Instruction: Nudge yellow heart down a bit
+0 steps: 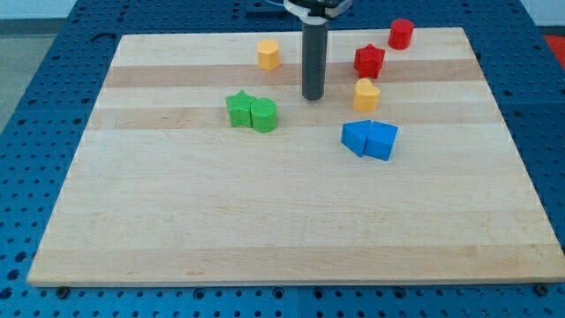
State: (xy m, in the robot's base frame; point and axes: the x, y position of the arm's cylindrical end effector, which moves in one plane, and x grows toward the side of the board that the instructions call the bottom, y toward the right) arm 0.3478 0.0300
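1. My tip point(313, 96) is the blunt lower end of a straight dark rod; there are no jaws on it, so it neither opens nor closes and has hold of nothing. It stands on the wooden board point(265, 221).
2. The yellow heart point(366, 94) is the landmark. It sits in the board's upper right part, and my tip is just to its left at about the same height, with a narrow gap of bare wood between them, not touching.
3. Just above the yellow heart lies the red star-like block point(369, 60), near but apart.
4. Further up and right of the heart, close to the board's top edge, stands the red cylinder point(402, 33).
5. Below the heart are two blue blocks touching each other: the left blue block point(356, 137) and the right blue block point(382, 140). A thin strip of wood separates them from the heart.
6. Up and left of the heart, beyond my tip, is the yellow hexagonal block point(268, 54).
7. Well left of the heart, slightly lower, the green star point(238, 109) touches the green cylinder point(263, 115).
8. Right of the heart the wood runs open to the board's right edge.
9. No containers are on the board.
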